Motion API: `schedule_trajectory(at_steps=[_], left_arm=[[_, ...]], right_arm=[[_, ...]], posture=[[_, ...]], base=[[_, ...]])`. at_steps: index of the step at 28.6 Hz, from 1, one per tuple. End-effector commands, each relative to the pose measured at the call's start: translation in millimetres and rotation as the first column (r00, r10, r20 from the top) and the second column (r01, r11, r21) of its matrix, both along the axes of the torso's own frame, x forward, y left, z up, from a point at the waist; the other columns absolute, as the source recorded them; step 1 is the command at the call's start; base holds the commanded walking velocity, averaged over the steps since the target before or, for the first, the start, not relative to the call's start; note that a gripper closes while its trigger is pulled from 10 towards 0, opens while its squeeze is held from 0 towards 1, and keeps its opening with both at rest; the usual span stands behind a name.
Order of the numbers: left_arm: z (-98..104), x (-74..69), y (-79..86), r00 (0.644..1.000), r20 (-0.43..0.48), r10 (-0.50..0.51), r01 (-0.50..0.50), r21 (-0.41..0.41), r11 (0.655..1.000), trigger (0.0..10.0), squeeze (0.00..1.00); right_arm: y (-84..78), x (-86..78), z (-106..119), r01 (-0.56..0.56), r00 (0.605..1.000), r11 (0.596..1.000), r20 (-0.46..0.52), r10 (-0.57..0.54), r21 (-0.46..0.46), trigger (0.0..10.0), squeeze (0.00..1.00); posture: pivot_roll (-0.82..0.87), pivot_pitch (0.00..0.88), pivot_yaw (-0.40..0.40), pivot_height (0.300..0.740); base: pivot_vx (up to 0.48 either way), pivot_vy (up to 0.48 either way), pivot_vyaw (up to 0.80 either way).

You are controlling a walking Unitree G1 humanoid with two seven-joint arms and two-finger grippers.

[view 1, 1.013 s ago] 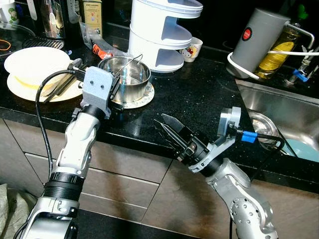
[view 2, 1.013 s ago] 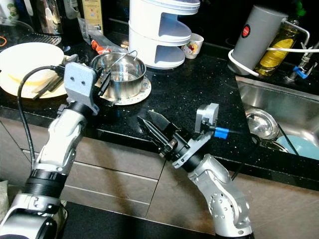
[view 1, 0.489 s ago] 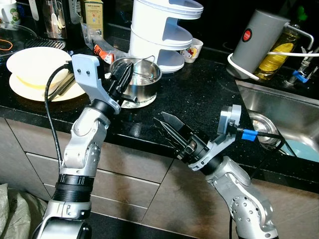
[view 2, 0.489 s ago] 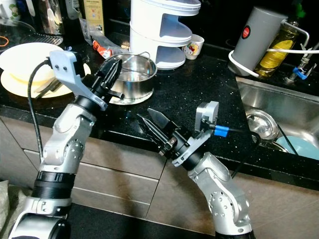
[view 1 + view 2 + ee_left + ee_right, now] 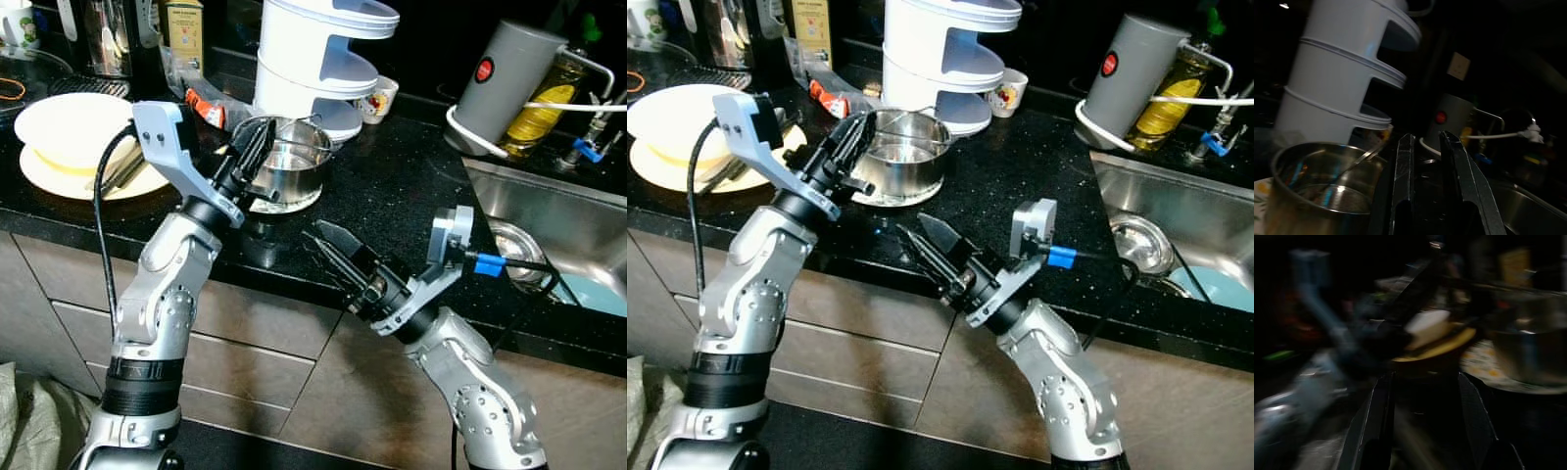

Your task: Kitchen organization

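A steel pot (image 5: 289, 162) with a thin wire handle stands on a flowered mat (image 5: 294, 203) on the black counter (image 5: 392, 186), just in front of a white tiered stand (image 5: 318, 59). My left gripper (image 5: 257, 147) reaches in at the pot's left rim. In the left wrist view its fingers (image 5: 1403, 147) show a narrow gap with nothing in it, and the pot (image 5: 1317, 191) lies beside them. My right gripper (image 5: 328, 245) hovers open and empty over the counter's front edge, pointing left toward the pot.
A white bowl (image 5: 69, 122) on a yellow plate (image 5: 49, 176) sits at the left. A grey jug (image 5: 509, 83), an oil bottle (image 5: 558, 93) and a steel sink (image 5: 558, 211) are at the right. A small cup (image 5: 380, 98) stands beside the white stand.
My left arm swung up and to the right along the pot. The pot and its mat slid right, closer to the white stand. The right gripper barely moved.
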State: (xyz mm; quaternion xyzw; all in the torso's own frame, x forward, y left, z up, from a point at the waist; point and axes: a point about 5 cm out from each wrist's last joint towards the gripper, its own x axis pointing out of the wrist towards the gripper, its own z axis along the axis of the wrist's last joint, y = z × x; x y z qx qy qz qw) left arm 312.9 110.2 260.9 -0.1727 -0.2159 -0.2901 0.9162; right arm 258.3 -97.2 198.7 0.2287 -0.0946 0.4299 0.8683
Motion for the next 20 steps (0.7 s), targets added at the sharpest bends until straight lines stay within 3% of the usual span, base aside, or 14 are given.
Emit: schedule_trajectory(at_steps=[1, 3, 14, 16, 19, 20], left_arm=[[1.5, -5.0, -7.8, 0.999, 0.013, -0.046, 0.046, 0.012, 0.999, 0.0, 0.0], [4.9, -6.5, -9.1, 0.998, 0.03, -0.052, 0.051, 0.026, 0.998, 0.0, 0.0], [18.1, -13.4, -13.5, 0.995, 0.086, -0.054, 0.05, 0.042, 0.998, 0.0, 0.0], [38.8, -16.3, -10.3, 0.985, 0.174, 0.003, -0.014, 0.06, 0.998, 0.0, 0.0], [49.2, -17.6, -6.8, 0.975, 0.216, 0.044, -0.06, 0.064, 0.996, 0.0, 0.0], [61.5, -18.8, -0.5, 0.959, 0.263, 0.108, -0.129, 0.064, 0.99, 0.0, 0.0]], right_arm=[[-9.2, 6.9, -6.4, 0.079, 0.996, 0.996, -0.041, -0.08, -0.032, 10.0, 0.0], [-14.3, 15.7, -9.3, 0.141, 0.987, 0.989, -0.071, -0.144, -0.04, 10.0, 0.0], [-16.8, 21.9, -9.9, 0.193, 0.978, 0.98, -0.073, -0.196, -0.051, 10.0, 0.0], [-16.5, 25.1, -10.7, 0.216, 0.973, 0.973, -0.062, -0.221, -0.081, 10.0, 0.0], [-16.5, 26.2, -11.0, 0.224, 0.971, 0.971, -0.06, -0.23, -0.088, 10.0, 0.0], [-16.2, 27.0, -10.6, 0.22, 0.973, 0.971, -0.048, -0.225, -0.09, 10.0, 0.0]], posture=[[0.12, 0.026, -0.176, 0.74], [0.12, 0.02, -0.174, 0.74], [0.13, 0.016, -0.177, 0.74], [0.13, 0.021, -0.18, 0.74], [0.13, 0.021, -0.18, 0.74], [0.13, 0.024, -0.181, 0.74]], base=[[0.0, 0.0, 0.0], [0.0, 0.0, 0.0], [0.0, 0.0, -0.39], [0.0, 0.0, 0.0], [0.0, 0.0, 0.0], [0.0, 0.0, 0.0]])
